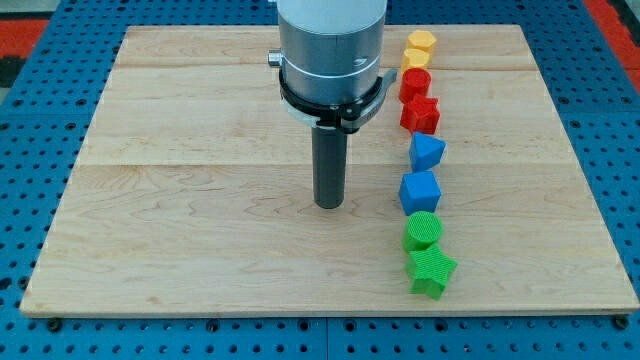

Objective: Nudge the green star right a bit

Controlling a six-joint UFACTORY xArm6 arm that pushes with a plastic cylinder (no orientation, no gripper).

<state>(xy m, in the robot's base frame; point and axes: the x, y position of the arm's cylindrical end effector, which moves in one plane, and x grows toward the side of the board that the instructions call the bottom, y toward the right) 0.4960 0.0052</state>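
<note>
Apparently the nudge has not begun: my tip [328,205] rests on bare wooden board [200,200], touching no block. It is a plain rod with no fingers to open or close. The green star [431,271] lies below and to the view's right of my tip, ending a column under the green cylinder [423,230].

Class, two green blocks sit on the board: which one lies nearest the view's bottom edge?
The green star. It is the last block in the column, just below the rounder green block and touching it.
</note>
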